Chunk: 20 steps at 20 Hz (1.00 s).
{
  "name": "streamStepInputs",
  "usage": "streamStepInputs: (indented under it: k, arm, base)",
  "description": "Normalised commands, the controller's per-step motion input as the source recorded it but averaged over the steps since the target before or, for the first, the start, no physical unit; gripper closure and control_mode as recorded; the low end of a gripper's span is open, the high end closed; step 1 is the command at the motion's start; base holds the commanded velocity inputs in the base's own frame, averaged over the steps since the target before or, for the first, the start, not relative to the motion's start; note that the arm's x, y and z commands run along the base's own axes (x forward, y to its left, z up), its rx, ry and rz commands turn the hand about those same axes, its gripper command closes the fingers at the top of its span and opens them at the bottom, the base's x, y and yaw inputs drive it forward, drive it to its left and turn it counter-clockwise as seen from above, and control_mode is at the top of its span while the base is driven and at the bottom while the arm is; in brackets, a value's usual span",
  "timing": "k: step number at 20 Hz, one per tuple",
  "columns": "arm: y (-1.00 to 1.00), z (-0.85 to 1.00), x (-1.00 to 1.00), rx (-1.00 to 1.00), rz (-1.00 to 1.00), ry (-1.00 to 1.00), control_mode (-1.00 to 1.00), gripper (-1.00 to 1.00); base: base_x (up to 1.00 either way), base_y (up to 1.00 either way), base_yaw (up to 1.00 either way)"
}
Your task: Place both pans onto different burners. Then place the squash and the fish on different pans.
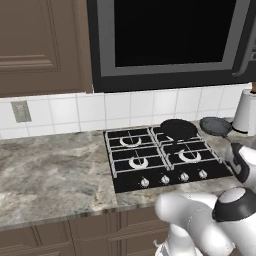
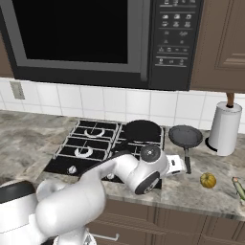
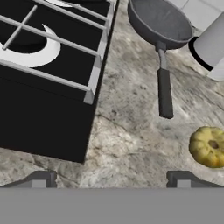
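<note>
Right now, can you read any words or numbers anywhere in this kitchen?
None can be read.
microwave control panel: rows of small pale marks on its buttons, too small and blurred to read.
hob: its front knobs carry no markings I can make out.
paper towel roll: plain white, no label.

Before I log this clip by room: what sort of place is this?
A home kitchen, rendered: a black gas hob set in a marble-look counter, a microwave above it, and a paper towel roll.
</note>
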Motion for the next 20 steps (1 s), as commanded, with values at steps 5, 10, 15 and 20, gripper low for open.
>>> streamStepInputs:
  k: [5, 10, 15, 20]
  arm:
    - [-0.37, 0.00, 0.07, 0.00, 0.00, 0.09, -1.00, -1.00]
    - [-0.36, 0.00, 0.08, 0.00, 0.00, 0.10, -1.00, -1.00]
    - [-0.40, 0.00, 0.04, 0.00, 0.00, 0.04, -1.00, -1.00]
    - [-0.43, 0.00, 0.00, 0.00, 0.00, -0.01, -1.00, -1.00]
  base:
    - [0.00, 0.00, 0.00]
    - [0.00, 0.00, 0.00]
    - [0.00, 0.00, 0.00]
    - [0.00, 0.00, 0.00]
